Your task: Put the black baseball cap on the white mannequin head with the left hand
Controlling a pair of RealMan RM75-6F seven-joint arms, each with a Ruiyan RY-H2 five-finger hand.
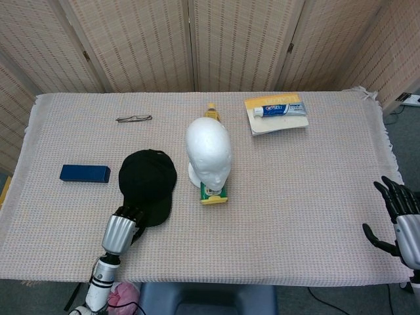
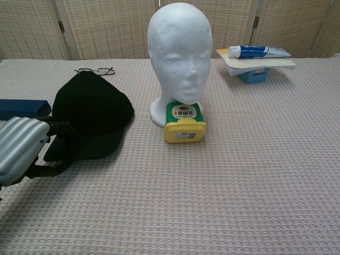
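The black baseball cap [image 1: 147, 180] [image 2: 93, 114] is left of the white mannequin head [image 1: 208, 152] [image 2: 179, 53], which stands upright mid-table facing me. My left hand [image 1: 120, 231] [image 2: 21, 149] grips the cap's brim at its near edge, fingers curled around it. In the chest view the brim looks raised off the cloth and the cap is tilted. My right hand [image 1: 400, 220] hovers off the table's right edge with fingers spread and nothing in it; the chest view does not show it.
A yellow-green tub [image 1: 213, 194] [image 2: 184, 123] sits against the mannequin's base in front. Glasses [image 1: 134, 119] lie at the back left, a blue case [image 1: 84, 173] at the left. A toothpaste tube [image 1: 275, 109] rests on a book at the back right.
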